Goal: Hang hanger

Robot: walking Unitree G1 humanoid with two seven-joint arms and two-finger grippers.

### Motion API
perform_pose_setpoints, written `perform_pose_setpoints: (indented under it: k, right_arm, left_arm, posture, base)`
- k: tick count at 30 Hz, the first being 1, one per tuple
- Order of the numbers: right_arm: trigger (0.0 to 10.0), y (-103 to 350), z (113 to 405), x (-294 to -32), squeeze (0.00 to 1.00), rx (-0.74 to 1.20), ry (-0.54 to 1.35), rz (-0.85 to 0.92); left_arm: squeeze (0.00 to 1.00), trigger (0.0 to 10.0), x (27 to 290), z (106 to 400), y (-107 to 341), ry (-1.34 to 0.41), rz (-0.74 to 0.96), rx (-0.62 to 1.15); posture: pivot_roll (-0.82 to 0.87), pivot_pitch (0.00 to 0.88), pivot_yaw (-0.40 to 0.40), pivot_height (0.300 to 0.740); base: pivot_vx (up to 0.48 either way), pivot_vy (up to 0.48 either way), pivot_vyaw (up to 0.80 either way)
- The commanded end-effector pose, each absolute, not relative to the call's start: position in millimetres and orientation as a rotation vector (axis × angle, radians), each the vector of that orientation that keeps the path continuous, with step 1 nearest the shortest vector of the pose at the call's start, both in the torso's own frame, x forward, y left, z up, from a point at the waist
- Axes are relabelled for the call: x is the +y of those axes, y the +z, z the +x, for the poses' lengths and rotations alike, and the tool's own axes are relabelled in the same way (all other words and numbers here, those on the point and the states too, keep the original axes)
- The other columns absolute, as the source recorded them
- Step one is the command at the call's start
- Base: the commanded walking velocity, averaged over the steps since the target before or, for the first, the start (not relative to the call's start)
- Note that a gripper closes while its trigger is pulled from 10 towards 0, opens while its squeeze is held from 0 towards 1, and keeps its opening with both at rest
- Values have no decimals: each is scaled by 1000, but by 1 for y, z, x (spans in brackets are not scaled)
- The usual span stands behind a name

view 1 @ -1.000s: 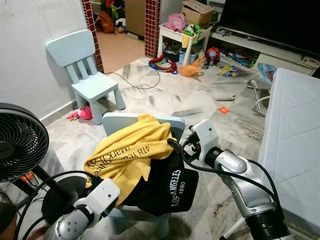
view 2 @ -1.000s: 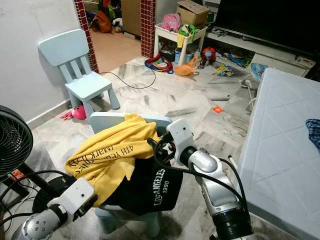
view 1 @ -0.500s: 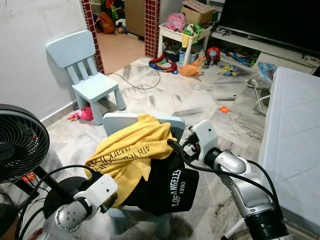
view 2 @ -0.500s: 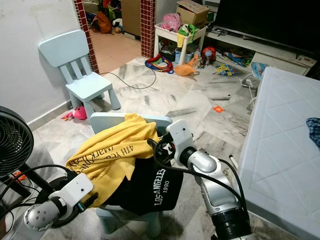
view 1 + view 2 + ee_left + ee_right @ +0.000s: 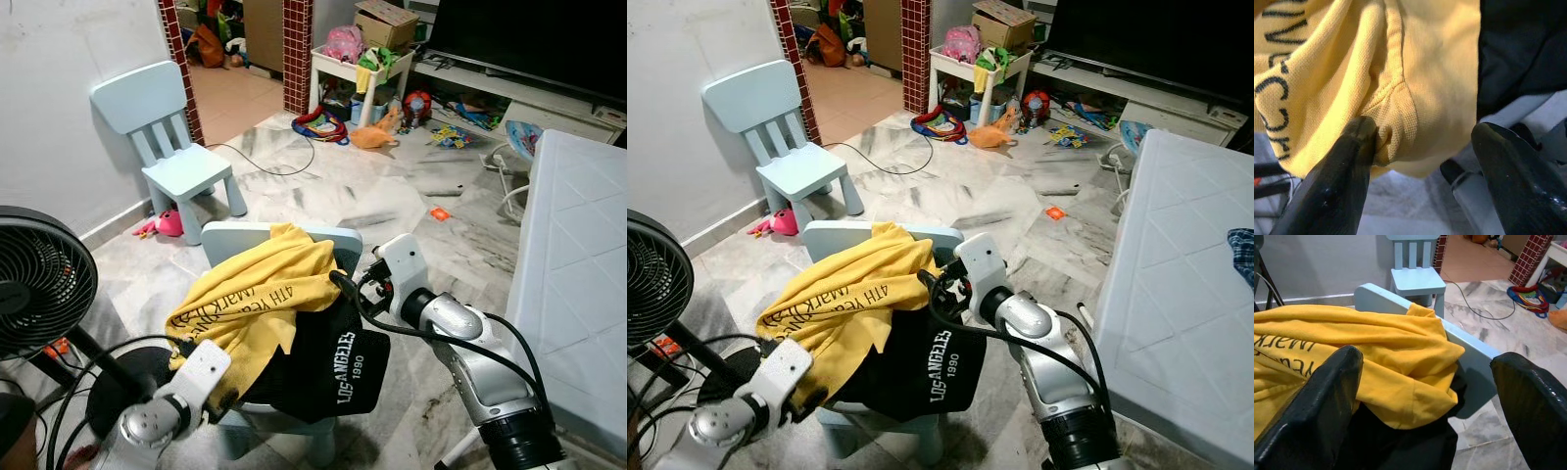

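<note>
A yellow shirt point(image 5: 260, 294) with black lettering and a black "Los Angeles" shirt point(image 5: 333, 362) lie draped over a pale blue child's chair point(image 5: 338, 240) right in front of me. My left gripper point(image 5: 1425, 132) is open at the yellow shirt's lower hem point(image 5: 1396, 112), one finger point(image 5: 1347, 161) touching the fabric; in the left eye view it sits low at the shirt's front edge point(image 5: 223, 390). My right gripper point(image 5: 1425, 396) is open wide at the right end of the chair back, facing the yellow shirt point(image 5: 1376, 352); its black fingers point(image 5: 345, 289) reach the shirts' upper right edge.
A black floor fan point(image 5: 39, 279) stands at my left with cables on the floor. A second small blue chair point(image 5: 171, 147) stands by the wall. A white quilted surface point(image 5: 578, 274) fills the right side. Toys point(image 5: 372, 132) lie scattered at the back.
My left arm has dropped lower and its gripper has pushed in toward the yellow shirt's hem. The right arm and the shirts have stayed put.
</note>
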State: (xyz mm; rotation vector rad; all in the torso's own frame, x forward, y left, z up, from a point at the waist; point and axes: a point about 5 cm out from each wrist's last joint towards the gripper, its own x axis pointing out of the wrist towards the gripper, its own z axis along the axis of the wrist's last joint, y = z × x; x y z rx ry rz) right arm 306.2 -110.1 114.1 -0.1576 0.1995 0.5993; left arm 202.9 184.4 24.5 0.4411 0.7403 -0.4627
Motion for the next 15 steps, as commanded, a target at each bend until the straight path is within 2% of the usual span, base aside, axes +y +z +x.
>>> perform_pose_setpoints:
  k: [1, 15]
  right_arm:
    - [10000, 117, 310, -111, 0, 189, 597, -162]
    - [10000, 117, 312, -116, 0, 186, 573, -162]
  left_arm:
    - [0, 0, 185, 203, 28, -484, 454, 743]
    - [0, 0, 192, 212, 29, -486, 507, 737]
  posture:
    - [26, 34, -37, 740]
    - [12, 29, -23, 740]
  base:
    - [0, 0, 0]
    - [0, 0, 0]
